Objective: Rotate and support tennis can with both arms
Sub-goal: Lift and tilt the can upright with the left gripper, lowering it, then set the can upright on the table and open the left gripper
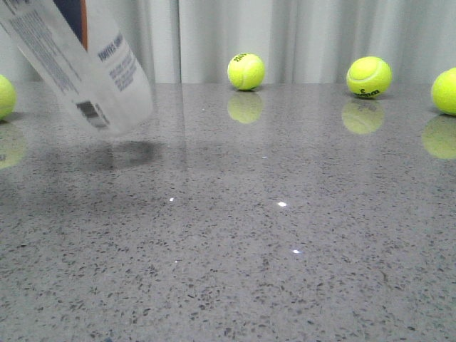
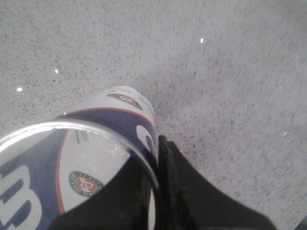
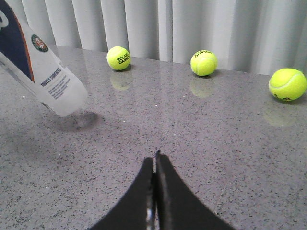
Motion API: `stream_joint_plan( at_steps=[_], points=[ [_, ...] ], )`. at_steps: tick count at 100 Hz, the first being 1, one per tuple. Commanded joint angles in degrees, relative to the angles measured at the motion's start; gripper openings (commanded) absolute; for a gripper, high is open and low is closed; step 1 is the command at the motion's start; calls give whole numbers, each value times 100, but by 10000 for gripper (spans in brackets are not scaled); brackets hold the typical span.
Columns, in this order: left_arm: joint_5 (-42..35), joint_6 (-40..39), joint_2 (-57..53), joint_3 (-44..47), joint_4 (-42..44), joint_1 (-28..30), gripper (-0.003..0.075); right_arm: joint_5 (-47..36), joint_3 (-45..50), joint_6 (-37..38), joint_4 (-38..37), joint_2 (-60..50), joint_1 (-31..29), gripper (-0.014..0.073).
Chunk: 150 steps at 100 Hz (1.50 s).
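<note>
My left pincer [image 2: 156, 191] holds the tennis can [image 1: 85, 60] tilted above the worktop [image 1: 285, 235]; my right pincer [image 3: 156, 160], closed and empty, sits well apart.

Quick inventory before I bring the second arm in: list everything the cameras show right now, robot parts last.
tennis can: one, translucent with white and navy label, orange stripe; tilted, lifted above the table at front-left, open metal rim toward the left wrist camera.
tennis balls: four, yellow-green; along the far edge by the curtain, one at far left, one centre, one right of centre, one at far right.
table: one, grey speckled, glossy.
curtain: pale grey, behind the table.
left end effector: black, gripping the can wall at its rim.
right end effector: black, fingers together, holding nothing, clear of the can.
</note>
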Motion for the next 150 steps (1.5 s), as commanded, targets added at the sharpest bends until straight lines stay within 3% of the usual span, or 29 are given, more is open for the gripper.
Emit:
stream_joint_plan(
  at_steps=[1, 23, 64, 88, 112, 150],
  points=[
    [-127, -136, 147, -431, 388, -412, -19, -430, -147, 16, -33, 52, -39, -59],
    [546, -136, 853, -1056, 692, -874, -19, -430, -147, 16, -33, 52, -39, -59],
    [630, -73, 1308, -1564, 701, -947, -11, -430, -147, 16, -33, 52, -39, -59],
    [594, -73, 1308, -1564, 701, -947, 142, -430, -147, 16, -33, 52, -39, -59],
    [291, -73, 1308, -1564, 658, -947, 395, -430, -147, 16, -33, 52, -39, -59],
    [-929, -73, 1308, -1564, 170, -947, 406, -430, -147, 16, -33, 52, -39, -59]
  ],
)
